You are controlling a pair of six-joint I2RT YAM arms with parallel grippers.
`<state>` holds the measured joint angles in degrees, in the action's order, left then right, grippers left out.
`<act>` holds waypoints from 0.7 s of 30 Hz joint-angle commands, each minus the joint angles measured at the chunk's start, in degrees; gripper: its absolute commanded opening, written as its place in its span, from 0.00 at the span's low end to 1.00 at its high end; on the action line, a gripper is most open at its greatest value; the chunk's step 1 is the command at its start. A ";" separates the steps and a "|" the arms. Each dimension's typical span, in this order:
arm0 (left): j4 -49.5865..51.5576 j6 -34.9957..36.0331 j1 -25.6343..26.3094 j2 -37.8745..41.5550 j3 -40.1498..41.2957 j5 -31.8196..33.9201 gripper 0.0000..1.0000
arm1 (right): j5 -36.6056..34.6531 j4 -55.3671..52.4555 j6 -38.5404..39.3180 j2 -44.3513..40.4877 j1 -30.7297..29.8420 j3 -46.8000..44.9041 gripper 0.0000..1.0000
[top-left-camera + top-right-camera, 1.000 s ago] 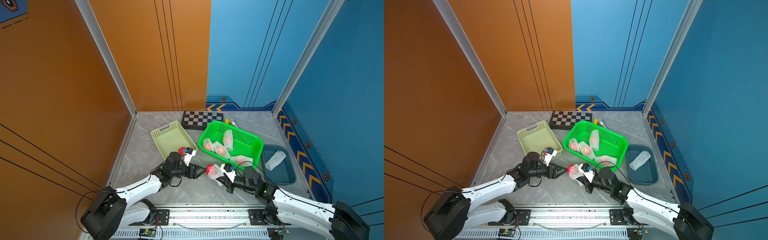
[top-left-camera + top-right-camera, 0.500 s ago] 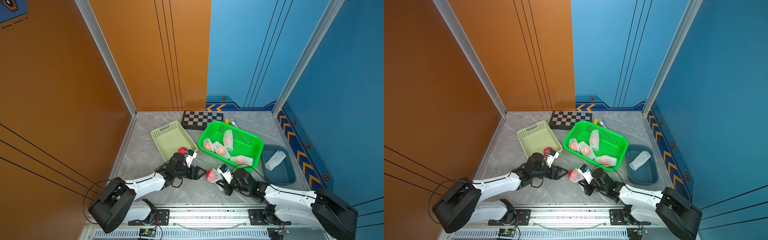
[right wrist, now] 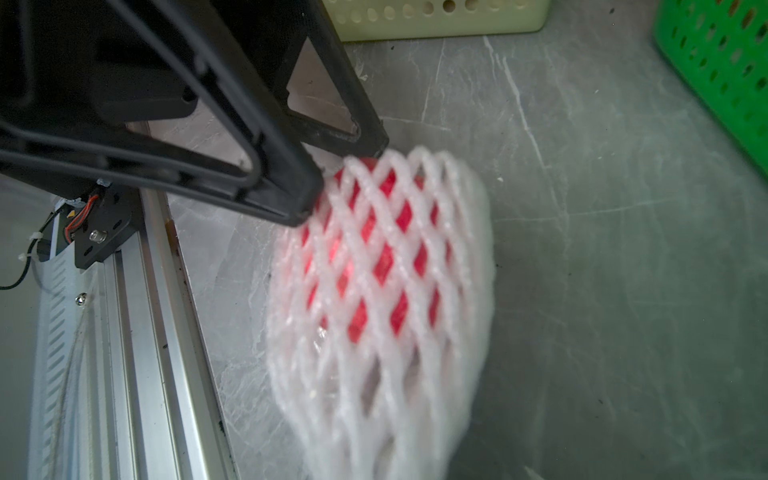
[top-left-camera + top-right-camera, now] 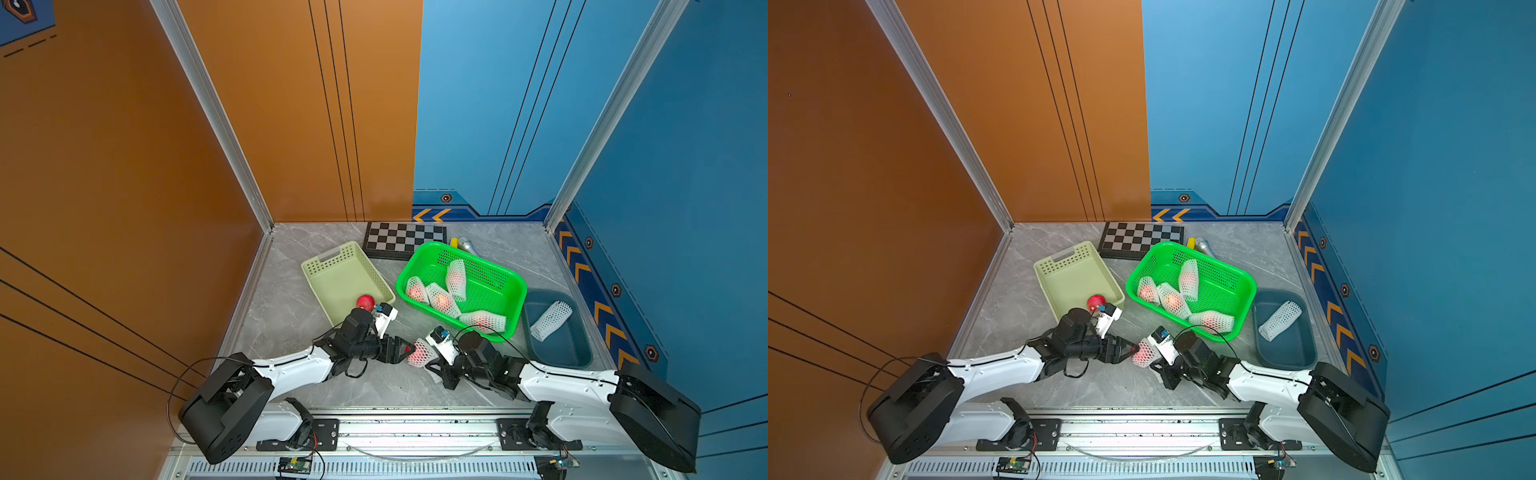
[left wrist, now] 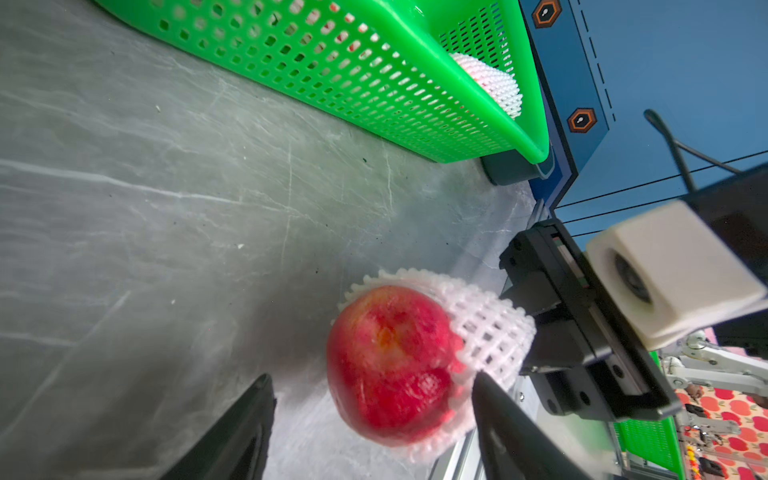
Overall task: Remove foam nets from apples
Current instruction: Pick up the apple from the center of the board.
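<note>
At the near edge, by the base rail, we find both grippers meeting low over the grey table (image 4: 291, 324). The right gripper (image 4: 434, 360) is clenched on the tail end of a foam net (image 5: 490, 328). We cannot tell whether the net rests on the table. A half-bared apple (image 5: 386, 361) protrudes from the net's open mouth. The right wrist view is blurred but shows mesh over most of the fruit.

The left gripper (image 5: 372, 380) faces the exposed end with its fingers (image 5: 507, 424) released, one on either side of the fruit. One finger stands clear of the apple and the other is just beside the net's edge.

Further back, a bare apple (image 4: 365, 301) sits in the near corner of the pale green tray (image 4: 332, 266). To its right, the green basket (image 4: 513, 286) holds four netted apples (image 4: 441, 299). An empty net (image 4: 550, 320) lies in the dark blue bin (image 4: 582, 353). A chessboard (image 4: 405, 241) lies by the back wall.
</note>
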<state>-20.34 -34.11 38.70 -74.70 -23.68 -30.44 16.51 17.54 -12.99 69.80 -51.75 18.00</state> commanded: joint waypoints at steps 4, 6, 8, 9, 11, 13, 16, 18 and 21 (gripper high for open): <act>-1.09 1.28 0.65 0.52 -0.82 -4.36 0.70 | 1.65 2.05 0.65 1.13 0.32 1.10 0.00; -1.04 1.50 0.84 0.43 -0.86 -5.07 0.72 | 2.01 2.78 0.97 1.04 0.39 1.04 0.00; -1.03 1.48 0.80 0.17 -0.80 -4.82 0.73 | 2.76 4.91 1.41 0.42 0.42 0.41 0.00; -1.10 1.46 0.85 -0.07 -0.69 -4.68 0.74 | 3.74 6.83 1.71 -0.23 0.37 -0.37 0.00; -1.27 1.32 0.69 -0.06 -0.66 -4.12 0.74 | 4.06 10.06 1.88 -1.61 0.32 -2.11 0.00; -1.38 0.83 0.20 0.91 -0.32 -3.22 0.75 | 3.30 10.06 2.39 -3.34 0.32 -2.88 0.00; -1.53 0.30 -1.08 3.77 0.50 -2.27 0.77 | 3.23 7.16 3.44 -5.06 0.92 -3.00 0.00; -1.72 -0.20 -2.13 5.75 1.14 -2.26 0.79 | 3.48 6.72 3.54 -6.12 1.38 -3.49 0.00; -1.95 -0.60 -2.92 7.34 1.55 -2.90 0.80 | 3.61 7.22 3.75 -8.35 1.81 -4.67 0.00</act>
<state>-21.23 -34.35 36.60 -68.71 -23.14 -33.43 19.33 24.08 -10.52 63.29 -50.41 14.72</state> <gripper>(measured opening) 0.801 0.065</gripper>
